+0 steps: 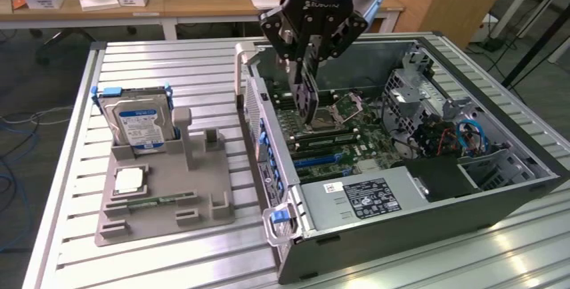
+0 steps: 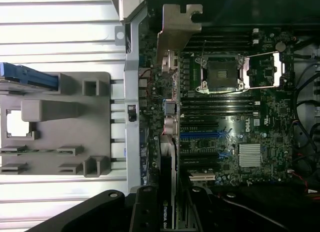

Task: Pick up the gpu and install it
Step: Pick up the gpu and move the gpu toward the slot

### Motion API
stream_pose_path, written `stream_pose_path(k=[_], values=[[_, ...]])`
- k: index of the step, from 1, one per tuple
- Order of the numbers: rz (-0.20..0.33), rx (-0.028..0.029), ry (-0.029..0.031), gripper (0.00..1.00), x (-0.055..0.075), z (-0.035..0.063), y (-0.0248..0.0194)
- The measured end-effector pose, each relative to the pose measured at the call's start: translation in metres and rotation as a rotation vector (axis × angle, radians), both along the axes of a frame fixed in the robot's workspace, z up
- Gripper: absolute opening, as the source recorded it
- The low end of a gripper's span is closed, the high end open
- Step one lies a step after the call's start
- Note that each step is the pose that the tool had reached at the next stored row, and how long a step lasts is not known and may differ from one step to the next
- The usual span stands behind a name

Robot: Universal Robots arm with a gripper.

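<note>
The gpu [image 1: 309, 105] hangs on edge inside the open computer case [image 1: 498, 199], just above the motherboard [image 1: 356, 132], with its silvery bracket [image 2: 177, 27] at one end. The gripper [image 1: 308, 69] pinches its upper edge. It looks light, stiff and fragile, and is best held by the board edges. In the exterior view, at nine o'clock of the case, a grey holder [image 1: 200, 215] carries a hard drive [image 1: 138, 122] and a memory stick [image 1: 151, 201].
</note>
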State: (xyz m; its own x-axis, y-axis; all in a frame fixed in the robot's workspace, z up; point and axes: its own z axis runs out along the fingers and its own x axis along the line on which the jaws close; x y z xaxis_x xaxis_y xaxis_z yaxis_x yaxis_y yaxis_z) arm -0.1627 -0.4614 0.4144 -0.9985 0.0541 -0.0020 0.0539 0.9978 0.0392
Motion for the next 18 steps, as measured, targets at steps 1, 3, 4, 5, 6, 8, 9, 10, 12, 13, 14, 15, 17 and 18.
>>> stream_pose_path(k=[1,3,4,5,6,8,9,10,12,13,14,15,17,18], values=[[0.000,0.0000,0.0000,0.26,0.001,0.0000,0.0000],[0.000,-0.0001,0.0000,0.26,0.004,0.0000,0.0000],[0.000,0.0000,0.0000,0.26,0.006,0.0000,0.0000],[0.000,0.0000,0.0000,0.26,0.007,0.0000,0.0000],[0.000,0.0000,0.0000,0.26,0.009,0.0000,0.0000],[0.000,0.0000,0.0000,0.26,0.011,0.0000,0.0000],[0.000,0.0000,0.0000,0.26,0.013,0.0000,0.0000],[0.000,0.0000,0.0000,0.26,0.014,0.0000,0.0000],[0.000,-0.0001,0.0000,0.26,0.017,0.0000,0.0000],[0.000,0.0000,0.0000,0.26,0.018,0.0000,0.0000],[0.000,0.0000,0.0000,0.26,0.020,0.0000,0.0000],[0.000,0.0000,0.0000,0.26,0.021,0.0000,0.0000],[0.000,0.0000,0.0001,0.26,0.024,0.0000,0.0000],[0.000,0.0000,0.0000,0.26,0.025,0.0000,0.0000]])
